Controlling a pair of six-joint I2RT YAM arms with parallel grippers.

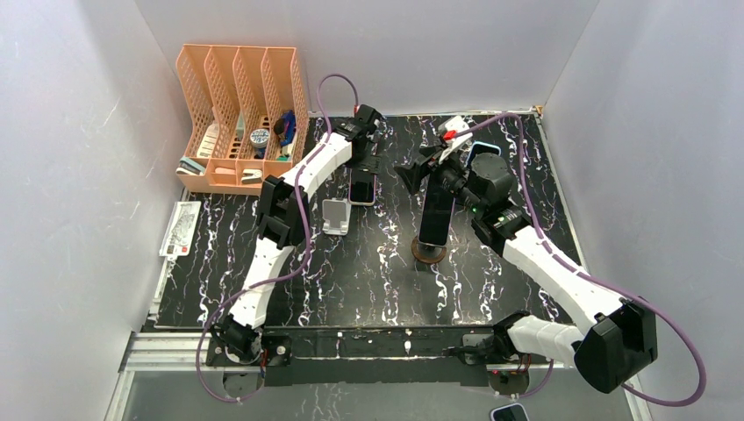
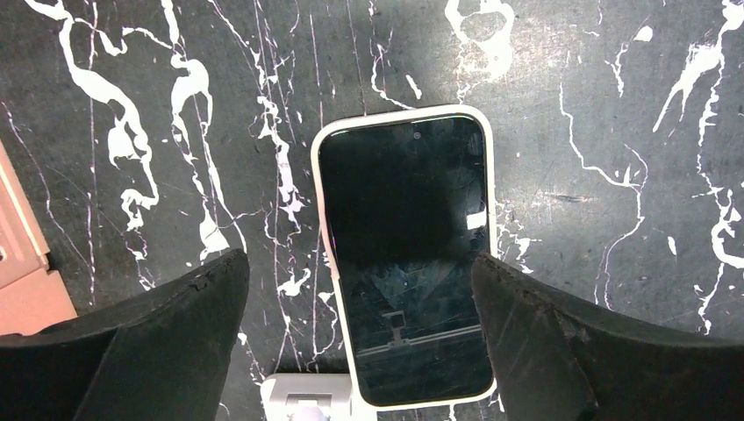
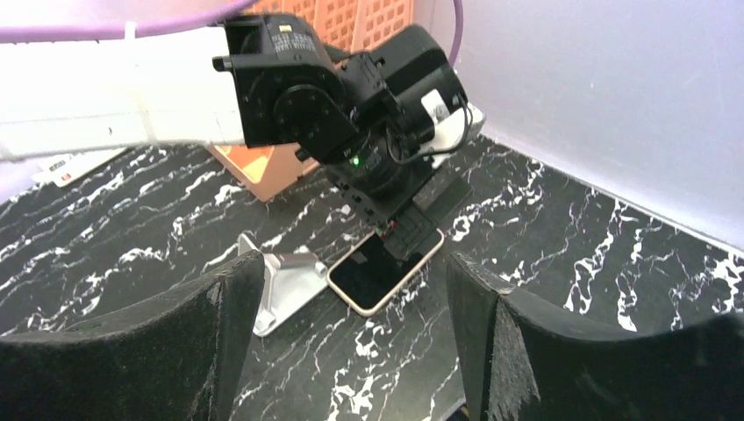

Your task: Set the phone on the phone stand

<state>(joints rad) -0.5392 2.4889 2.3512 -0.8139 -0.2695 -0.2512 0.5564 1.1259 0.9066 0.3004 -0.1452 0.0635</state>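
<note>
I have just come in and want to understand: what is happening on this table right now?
The left gripper hangs open over the phone, a finger on each long side, not closed on it. The phone lies flat, screen up, on the table, just beside the empty phone stand. The right gripper is open, holds nothing and faces them from the side.

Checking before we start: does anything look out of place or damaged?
Nothing looks damaged or spilled. The phone lies flat, screen intact, beside the stand. One oddity: what looks like a second phone sits off the table, past its near edge.
</note>
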